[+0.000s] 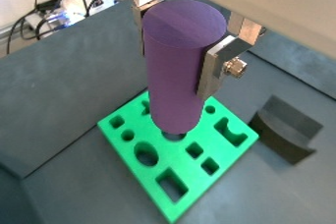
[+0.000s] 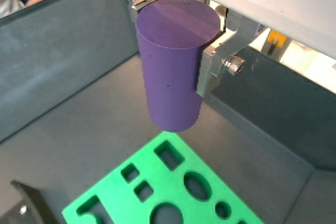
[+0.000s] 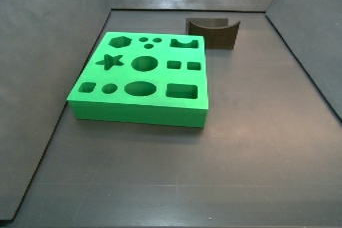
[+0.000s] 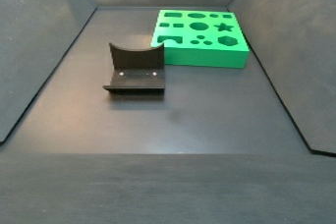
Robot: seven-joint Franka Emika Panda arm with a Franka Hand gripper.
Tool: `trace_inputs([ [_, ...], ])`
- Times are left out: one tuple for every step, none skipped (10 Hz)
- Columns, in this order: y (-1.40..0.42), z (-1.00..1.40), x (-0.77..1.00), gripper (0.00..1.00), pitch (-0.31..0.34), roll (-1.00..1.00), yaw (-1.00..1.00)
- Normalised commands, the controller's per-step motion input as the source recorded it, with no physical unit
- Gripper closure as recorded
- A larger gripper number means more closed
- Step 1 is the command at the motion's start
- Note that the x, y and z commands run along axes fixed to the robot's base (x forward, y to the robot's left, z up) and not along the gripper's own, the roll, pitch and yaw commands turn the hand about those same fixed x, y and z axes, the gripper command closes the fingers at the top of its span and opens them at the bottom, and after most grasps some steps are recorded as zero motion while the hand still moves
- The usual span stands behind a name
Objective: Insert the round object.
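My gripper (image 1: 180, 33) is shut on the round object, a tall smooth purple cylinder (image 1: 176, 66), which shows in both wrist views (image 2: 174, 66). Silver fingers (image 1: 218, 63) clamp its upper sides. It hangs upright, well above the green block (image 1: 178, 154) with its several shaped holes. In a wrist view its lower end covers part of the block near a round hole (image 1: 144, 154); in a wrist view (image 2: 168, 194) the block lies past the lower end. The gripper and cylinder are out of both side views. The block shows there (image 3: 140, 77) (image 4: 197, 36).
A dark brown block with a curved notch (image 3: 211, 32) stands on the dark floor beside the green block, also in a side view (image 4: 133, 69) and a wrist view (image 1: 286, 130). Grey walls (image 3: 54, 42) slope up around the floor.
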Motion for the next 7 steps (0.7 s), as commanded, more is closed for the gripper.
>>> trace_inputs([
  [0.46, -1.0, 0.0, 1.0, 0.0, 0.12, 0.0],
  [0.5, -1.0, 0.0, 1.0, 0.0, 0.06, -0.02],
  [0.45, -1.0, 0.0, 1.0, 0.0, 0.0, -0.03],
  [0.43, -1.0, -0.04, 1.0, 0.0, 0.0, -0.08],
  [0.39, -1.0, -0.11, 1.0, 0.0, -0.05, -0.11],
  [0.31, -1.0, -0.18, 1.0, 0.0, -0.08, -0.06],
  [0.0, -1.0, -0.15, 1.0, -0.037, 0.0, 0.0],
])
